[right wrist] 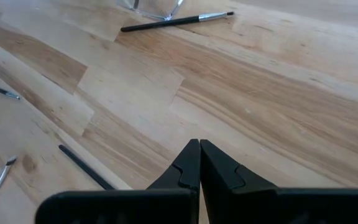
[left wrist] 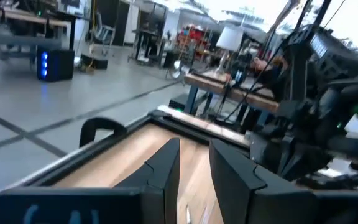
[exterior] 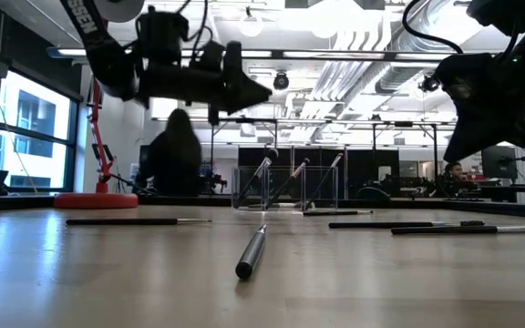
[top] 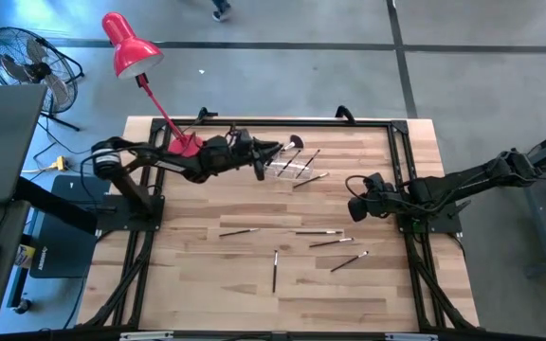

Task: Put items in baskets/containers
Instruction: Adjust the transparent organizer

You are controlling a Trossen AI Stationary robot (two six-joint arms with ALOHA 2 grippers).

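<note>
A clear holder stands on the far middle of the wooden table, with three brushes leaning in it. Several more brushes lie flat on the table: one, one, others. One lies beside the holder. My left gripper hangs level above and just left of the holder, open, with nothing between its fingers. My right gripper is shut and slants down above bare wood at the right.
A red desk lamp stands with its round base at the far left of the table, right behind my left arm. A black frame runs along the table's edges. A person sits beyond the far edge.
</note>
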